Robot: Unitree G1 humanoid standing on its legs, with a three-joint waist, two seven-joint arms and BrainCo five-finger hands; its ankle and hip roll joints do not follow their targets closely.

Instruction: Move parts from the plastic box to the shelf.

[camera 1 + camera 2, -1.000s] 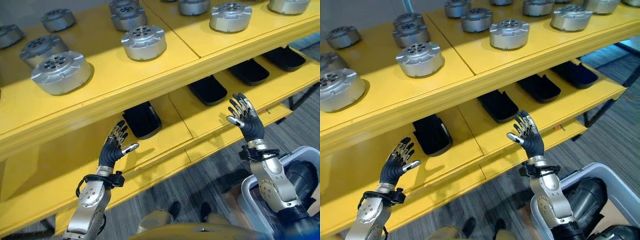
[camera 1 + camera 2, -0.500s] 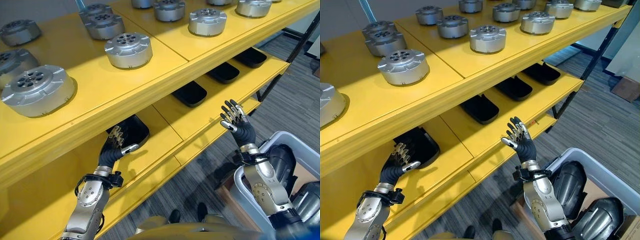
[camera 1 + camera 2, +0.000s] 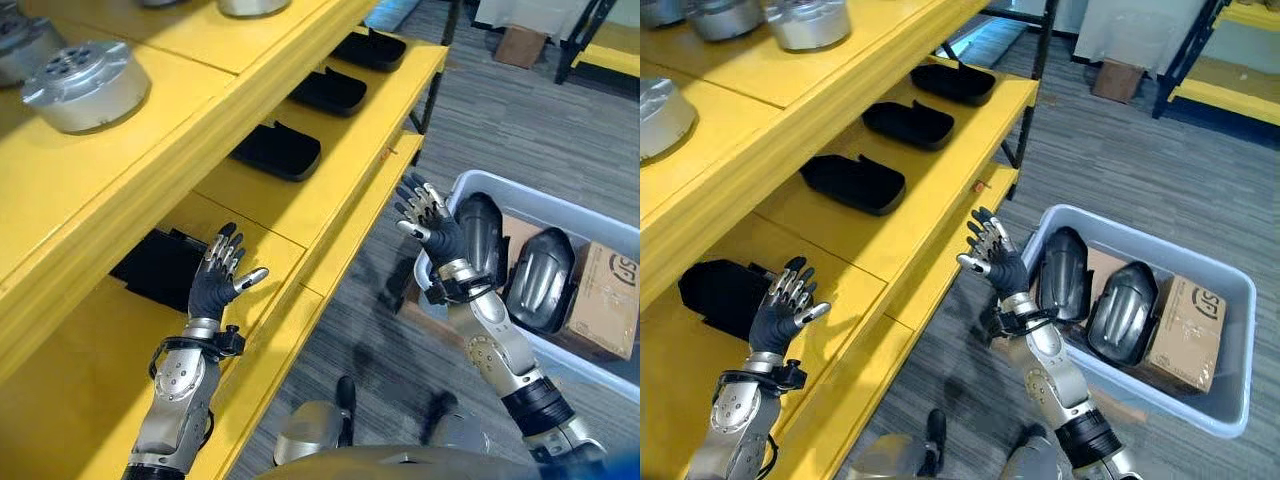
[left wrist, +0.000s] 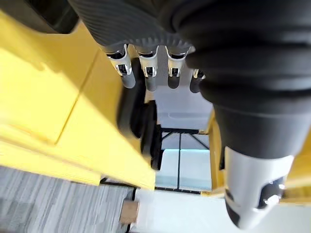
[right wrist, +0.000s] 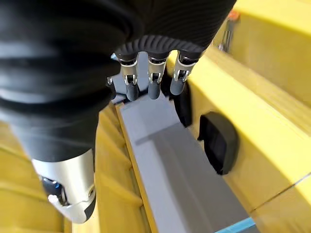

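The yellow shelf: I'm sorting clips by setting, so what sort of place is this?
Probably a workshop or parts store: a yellow shelf with rows of black parts and metal discs, and a plastic box of parts on a carpeted floor.

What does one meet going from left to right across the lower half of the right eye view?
Black part on the lower shelf → left hand → right hand → two dark parts in the plastic box → cardboard box → box's far wall.
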